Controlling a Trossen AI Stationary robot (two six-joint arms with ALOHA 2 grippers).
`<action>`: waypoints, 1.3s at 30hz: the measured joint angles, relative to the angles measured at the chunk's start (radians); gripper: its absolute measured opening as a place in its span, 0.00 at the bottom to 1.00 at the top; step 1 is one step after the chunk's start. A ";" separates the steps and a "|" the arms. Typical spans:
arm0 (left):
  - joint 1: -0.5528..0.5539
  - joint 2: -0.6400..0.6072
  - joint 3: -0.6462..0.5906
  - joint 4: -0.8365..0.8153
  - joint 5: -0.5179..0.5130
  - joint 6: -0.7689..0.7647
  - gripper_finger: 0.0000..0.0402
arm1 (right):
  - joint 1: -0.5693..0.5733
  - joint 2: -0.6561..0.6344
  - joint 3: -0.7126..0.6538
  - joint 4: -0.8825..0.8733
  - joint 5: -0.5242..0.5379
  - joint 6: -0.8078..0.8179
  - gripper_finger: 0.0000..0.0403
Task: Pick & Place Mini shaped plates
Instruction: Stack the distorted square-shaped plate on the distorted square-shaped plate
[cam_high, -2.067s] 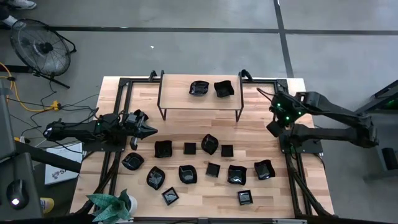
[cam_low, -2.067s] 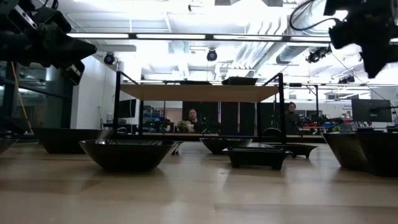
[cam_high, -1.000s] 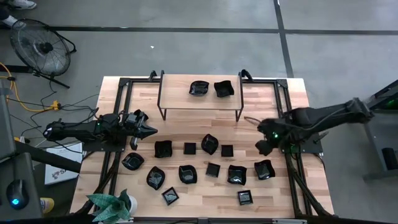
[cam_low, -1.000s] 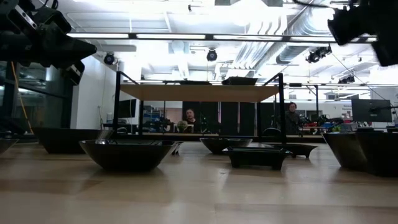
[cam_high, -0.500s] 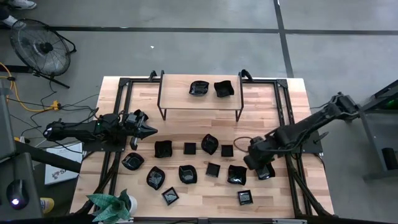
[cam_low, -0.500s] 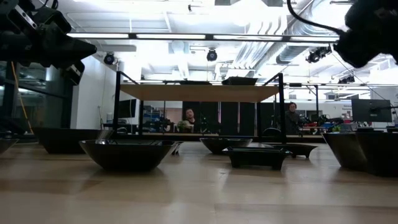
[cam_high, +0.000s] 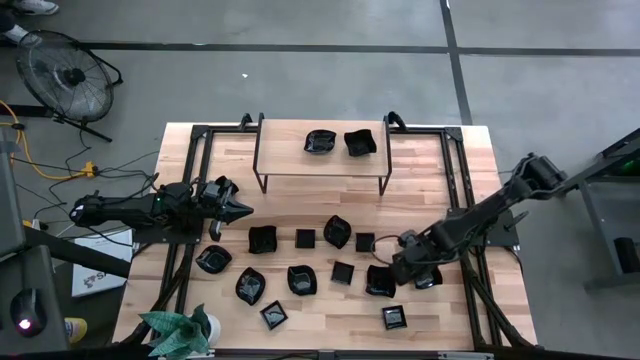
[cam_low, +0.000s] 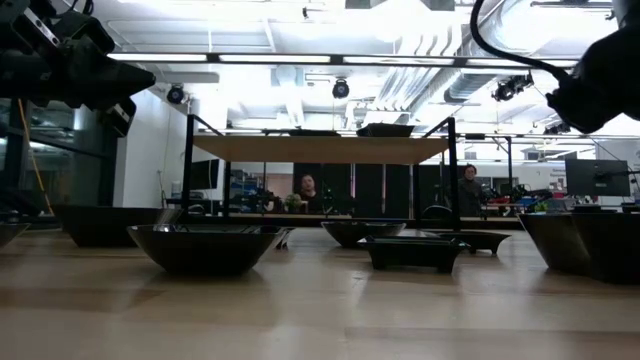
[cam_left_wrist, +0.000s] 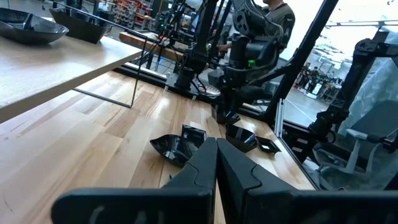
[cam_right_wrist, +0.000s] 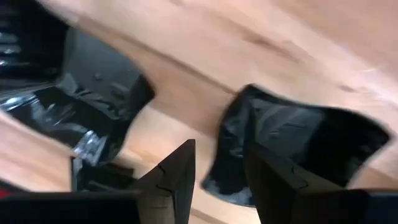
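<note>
Several small glossy black plates (cam_high: 301, 279) sit on their bases across the table's middle and near part. Two more rest on a raised wooden shelf (cam_high: 320, 175) at the far side. My right gripper (cam_high: 402, 268) is open and low over the right-hand plates, between a dark wavy plate (cam_high: 380, 284) and another (cam_high: 430, 278) partly under the arm. In the right wrist view the gripper (cam_right_wrist: 217, 158) straddles a plate's edge (cam_right_wrist: 233, 143), with a second plate (cam_right_wrist: 93, 112) beside it. My left gripper (cam_high: 240, 209) is shut and waits above the table's left side. My right gripper comes from above with one finger (cam_right_wrist: 258, 149) over the hollow of a wavy plate (cam_right_wrist: 311, 140) and the other finger (cam_right_wrist: 180, 168) outside its edge. Whether either finger touches the plate I cannot tell. The plate sits flat on the table.
A green plant (cam_high: 180, 330) stands at the near left corner. The shelf's dark metal legs (cam_high: 384, 185) rise from the far middle of the table, and black frame rails (cam_high: 468, 270) run along both sides. Bare wood (cam_high: 300, 205) lies between shelf and plates.
My right arm has swung from the table's right edge toward the left and near side. It has dropped low over the right-hand plates. The left arm and all the plates have stayed where they were.
</note>
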 joint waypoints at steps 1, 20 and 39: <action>0.000 0.000 0.000 0.000 0.000 0.000 0.00 | 0.007 0.008 0.000 0.013 0.002 0.000 0.32; 0.000 0.000 0.000 0.000 0.000 0.000 0.00 | 0.037 0.093 0.000 0.035 0.049 0.009 0.32; 0.000 0.000 0.000 0.000 0.000 0.000 0.00 | 0.037 0.093 0.000 -0.002 0.046 -0.019 0.10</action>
